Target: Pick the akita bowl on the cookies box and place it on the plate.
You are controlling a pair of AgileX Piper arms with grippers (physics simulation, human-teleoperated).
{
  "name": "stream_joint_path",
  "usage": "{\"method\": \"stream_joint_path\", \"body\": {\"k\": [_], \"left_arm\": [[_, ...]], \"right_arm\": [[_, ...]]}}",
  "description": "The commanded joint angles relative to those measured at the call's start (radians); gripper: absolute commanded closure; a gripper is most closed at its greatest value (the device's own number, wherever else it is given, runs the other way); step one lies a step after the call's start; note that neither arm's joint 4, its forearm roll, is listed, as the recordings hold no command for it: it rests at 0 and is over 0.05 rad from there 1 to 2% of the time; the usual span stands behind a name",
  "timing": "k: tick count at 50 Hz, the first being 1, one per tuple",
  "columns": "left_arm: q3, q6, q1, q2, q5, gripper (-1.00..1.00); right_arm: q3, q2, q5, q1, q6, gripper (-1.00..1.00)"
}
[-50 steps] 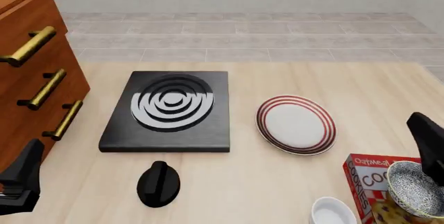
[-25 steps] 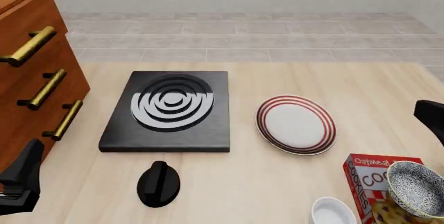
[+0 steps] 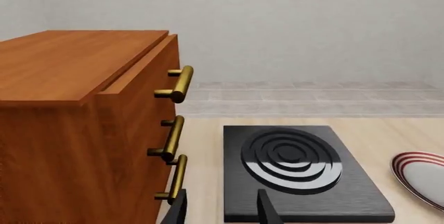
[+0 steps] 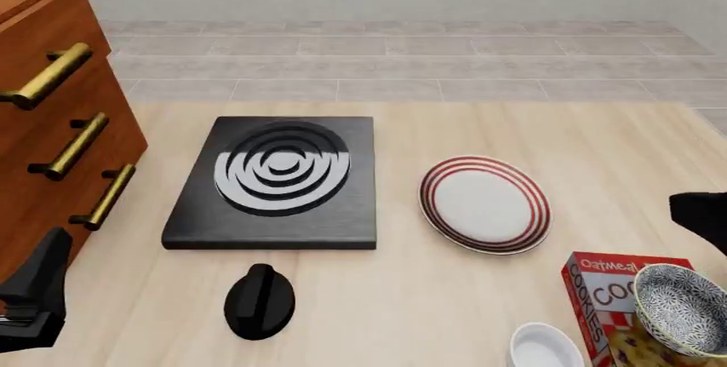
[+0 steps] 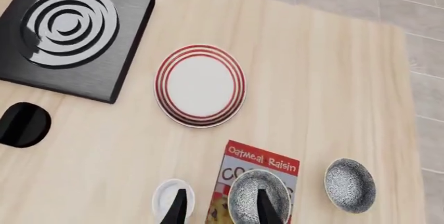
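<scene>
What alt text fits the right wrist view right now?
Looking down past the right gripper and its open fingers, the akita bowl sits on the cookies box. Beyond lie the plate and stove slab; a second speckled bowl sits beside the box.

Sim kitchen: stove slab (image 4: 272,181), plate (image 4: 485,203), drawers (image 4: 51,129).

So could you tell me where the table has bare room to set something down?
Bare wood lies behind the red-ringed white plate, and between it and the black square stove slab. It is crowded around the red cookies box: two speckled bowls and a plain white bowl.
</scene>
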Motion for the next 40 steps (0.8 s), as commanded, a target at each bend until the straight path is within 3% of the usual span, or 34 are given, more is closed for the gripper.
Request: {"method": "stream_joint_path", "body": {"k": [1, 15, 30, 40], "left_arm": [[0.001, 0.001, -0.004, 0.0, -0.001, -1.0], [0.001, 0.001, -0.004, -0.002, 0.001, -1.0], [0.001, 0.001, -0.004, -0.002, 0.001, -1.0], [0.001, 0.001, -0.004, -0.001, 0.0, -1.0]], "right_arm": [[-0.011, 0.047, 0.066, -0.01, 0.01, -1.0], [0.005, 0.099, 0.098, -0.004, 0.051, -1.0], [0.007, 0.161, 0.067, -0.042, 0.024, -1.0], [0.069, 0.172, 0.029, -0.052, 0.026, -1.0]]}}
